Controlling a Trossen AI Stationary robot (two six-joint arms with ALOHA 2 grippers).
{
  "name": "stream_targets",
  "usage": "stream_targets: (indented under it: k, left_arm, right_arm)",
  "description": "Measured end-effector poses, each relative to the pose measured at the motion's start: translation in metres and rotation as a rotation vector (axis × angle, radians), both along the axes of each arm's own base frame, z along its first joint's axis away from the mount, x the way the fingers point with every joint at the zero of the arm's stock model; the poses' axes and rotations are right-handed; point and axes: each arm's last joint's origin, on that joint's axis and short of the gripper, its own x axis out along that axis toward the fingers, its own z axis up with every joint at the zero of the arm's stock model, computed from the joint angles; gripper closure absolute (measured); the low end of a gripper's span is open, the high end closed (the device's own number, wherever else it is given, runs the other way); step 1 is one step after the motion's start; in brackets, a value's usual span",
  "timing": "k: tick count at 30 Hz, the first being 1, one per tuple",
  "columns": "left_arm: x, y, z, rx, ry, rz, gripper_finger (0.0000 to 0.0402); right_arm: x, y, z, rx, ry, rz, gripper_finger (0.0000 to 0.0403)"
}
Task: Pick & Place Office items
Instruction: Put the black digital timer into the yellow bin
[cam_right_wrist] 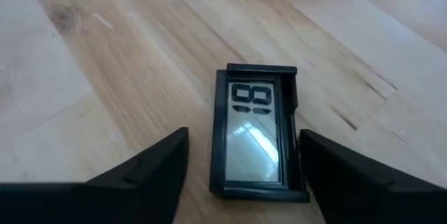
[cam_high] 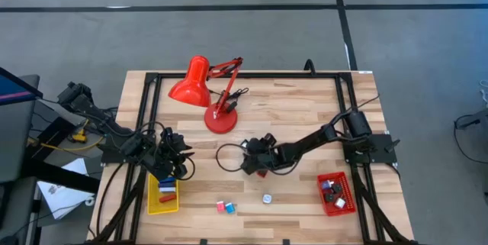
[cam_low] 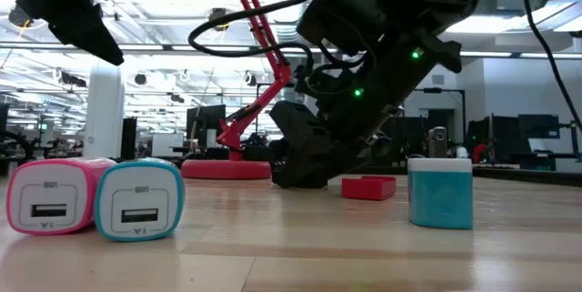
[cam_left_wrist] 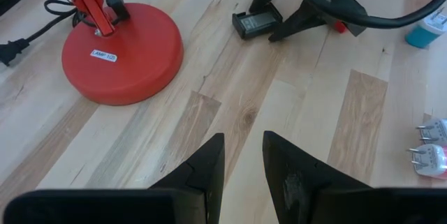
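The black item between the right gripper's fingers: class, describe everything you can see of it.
The black item is a small flat rectangle with a dark frame around a glossy grey screen showing two digit outlines. It looks like plastic. It lies flat, face up, on the wooden table, near the red lamp base. The right gripper straddles it, fingers apart and not touching it.

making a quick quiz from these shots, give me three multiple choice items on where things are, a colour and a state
1. Where does the right end effector sit?
A. over the yellow tray
B. low, either side of a black device with a small screen
C. above the lamp shade

2. What colour is the tray by the right arm?
A. red
B. green
C. white

3. How does the black device lie?
A. lifted off the table
B. standing on end
C. flat on the wood, screen up

Answers: 1 B, the right wrist view shows a finger on each side of it; 2 A, red in the high view; 3 C, it rests flat on the table.
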Motion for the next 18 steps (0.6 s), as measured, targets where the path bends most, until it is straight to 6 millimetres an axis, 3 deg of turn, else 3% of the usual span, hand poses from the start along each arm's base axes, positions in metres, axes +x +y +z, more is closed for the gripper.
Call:
stream_targets:
  k: [8, 14, 18]
  left_arm:
    - [0.0000, 0.0000, 0.0000, 0.000, 0.000, 0.000, 0.0308]
    - [0.0000, 0.0000, 0.0000, 0.001, 0.000, 0.000, 0.0308]
    - [0.0000, 0.0000, 0.0000, 0.000, -0.001, 0.000, 0.0308]
  right_arm:
    - [0.0000, -0.0031, -0.0011, -0.007, 0.027, 0.028, 0.0260]
    - [-0.0003, -0.0033, -0.0017, -0.033, 0.045, 0.052, 0.0262]
    - [-0.0012, 0.0041, 0.0006, -0.153, 0.072, 0.114, 0.0262]
